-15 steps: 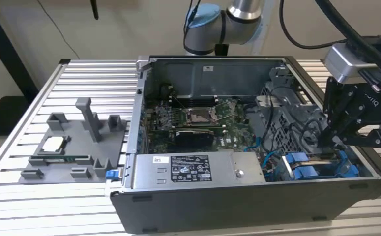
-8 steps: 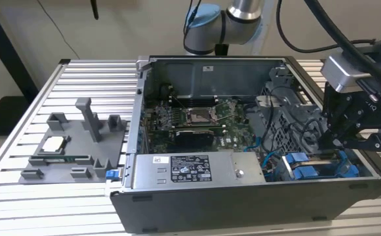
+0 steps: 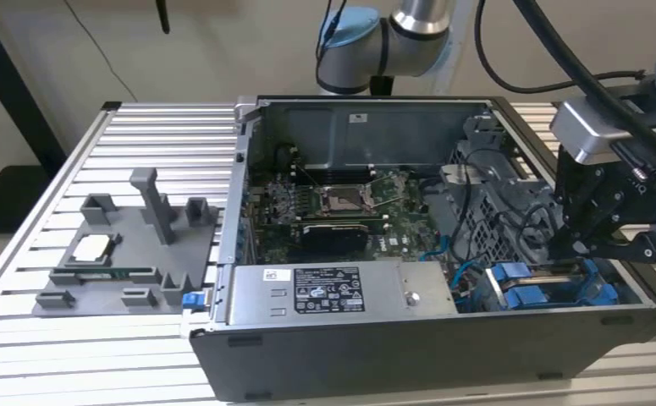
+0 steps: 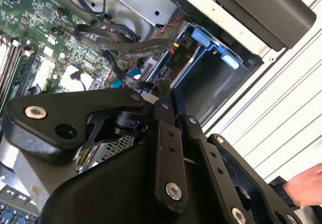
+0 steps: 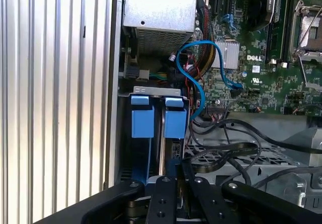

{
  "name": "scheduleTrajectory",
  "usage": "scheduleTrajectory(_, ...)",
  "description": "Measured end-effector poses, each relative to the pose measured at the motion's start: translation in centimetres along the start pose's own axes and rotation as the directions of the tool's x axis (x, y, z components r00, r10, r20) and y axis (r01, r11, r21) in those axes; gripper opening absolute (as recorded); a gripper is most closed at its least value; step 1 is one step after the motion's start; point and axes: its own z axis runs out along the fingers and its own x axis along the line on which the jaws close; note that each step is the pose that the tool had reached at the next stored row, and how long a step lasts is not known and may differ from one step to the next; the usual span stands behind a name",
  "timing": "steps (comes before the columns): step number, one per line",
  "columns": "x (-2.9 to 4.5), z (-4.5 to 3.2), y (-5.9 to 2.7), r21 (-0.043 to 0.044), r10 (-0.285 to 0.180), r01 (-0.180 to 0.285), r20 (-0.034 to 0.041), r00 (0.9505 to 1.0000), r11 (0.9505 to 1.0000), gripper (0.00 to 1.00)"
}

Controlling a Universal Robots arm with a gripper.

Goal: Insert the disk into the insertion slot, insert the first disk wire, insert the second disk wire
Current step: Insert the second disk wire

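The insertion slot (image 3: pixel 527 293), a dark metal bay with blue clips, sits in the case corner on the exterior view's right; in the first wrist view its metal rim (image 5: pixel 151 89) shows. The disk (image 5: pixel 161 146) stands on edge inside it, a thin silver strip between blue frame pieces. My gripper (image 3: pixel 565 254) hangs right over the bay. Its fingers (image 4: pixel 163 133) are drawn together in both wrist views, and a black disk wire (image 4: pixel 132 45) ends in a connector at their tips. A blue wire (image 5: pixel 201 65) loops from the motherboard toward the bay.
The open computer case (image 3: pixel 418 347) lies on a ribbed aluminium table (image 3: pixel 158 135). The grey power-supply box (image 3: pixel 328 292) sits along its front wall and the motherboard (image 3: pixel 339 203) at the middle. A grey fixture (image 3: pixel 124 254) stands at the exterior view's left. A hand (image 4: pixel 307 183) shows beside the case.
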Motion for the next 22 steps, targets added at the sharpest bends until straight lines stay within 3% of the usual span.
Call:
scheduleTrajectory(8,0.03,0.3,0.01,0.0016,0.0,0.0,0.0005,1.0,1.0,0.16)
scheduleTrajectory(13,0.08,0.74,0.01,0.0034,0.0,0.0,0.0056,1.0,1.0,0.16)
scheduleTrajectory(22,0.16,1.38,-0.31,0.0047,0.0,0.0,0.027,0.9996,1.0,0.16)
